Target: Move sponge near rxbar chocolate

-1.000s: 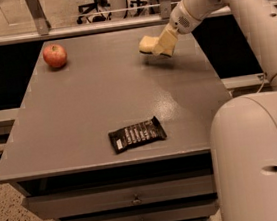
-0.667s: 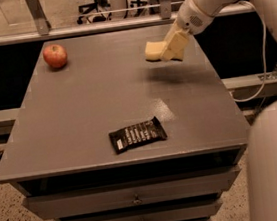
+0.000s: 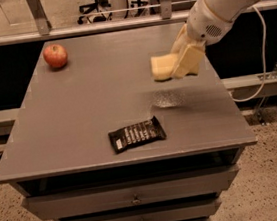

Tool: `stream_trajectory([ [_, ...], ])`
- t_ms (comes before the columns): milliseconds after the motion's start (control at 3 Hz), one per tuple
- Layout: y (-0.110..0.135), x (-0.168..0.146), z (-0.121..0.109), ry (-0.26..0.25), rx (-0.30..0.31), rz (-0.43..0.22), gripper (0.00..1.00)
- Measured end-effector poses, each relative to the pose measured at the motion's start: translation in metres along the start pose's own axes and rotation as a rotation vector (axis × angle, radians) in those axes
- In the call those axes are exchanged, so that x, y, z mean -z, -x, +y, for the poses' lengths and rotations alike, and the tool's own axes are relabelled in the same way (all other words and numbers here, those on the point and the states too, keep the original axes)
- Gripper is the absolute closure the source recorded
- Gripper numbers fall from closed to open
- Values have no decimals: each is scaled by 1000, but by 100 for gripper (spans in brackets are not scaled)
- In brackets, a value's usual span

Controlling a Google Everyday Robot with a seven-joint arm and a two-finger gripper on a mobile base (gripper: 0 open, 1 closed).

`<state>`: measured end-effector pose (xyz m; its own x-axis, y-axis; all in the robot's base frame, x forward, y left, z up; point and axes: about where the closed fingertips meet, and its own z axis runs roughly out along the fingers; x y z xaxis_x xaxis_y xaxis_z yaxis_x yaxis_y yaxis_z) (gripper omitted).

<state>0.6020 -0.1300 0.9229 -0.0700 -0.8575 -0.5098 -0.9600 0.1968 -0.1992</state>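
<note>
The pale yellow sponge hangs in the air above the right half of the grey table, held at its right end by my gripper. The gripper's pale yellow fingers are shut on the sponge. The black rxbar chocolate lies flat near the table's front edge, in front of and a little left of the sponge. The arm comes in from the upper right.
A red apple sits at the table's far left corner. Drawers run under the tabletop. A railing and a cable lie behind and to the right of the table.
The gripper has carried the sponge off the far right of the table, forward and higher toward the rxbar. The bar and the apple have not moved.
</note>
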Motion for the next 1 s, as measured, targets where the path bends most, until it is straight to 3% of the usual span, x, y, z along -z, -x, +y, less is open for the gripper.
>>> stream_trajectory([
  [333, -6, -7, 47, 28, 65, 45, 100],
  [667, -8, -13, 78, 36, 118, 72, 100],
  [1000, -11, -21, 98, 39, 156, 81, 84],
])
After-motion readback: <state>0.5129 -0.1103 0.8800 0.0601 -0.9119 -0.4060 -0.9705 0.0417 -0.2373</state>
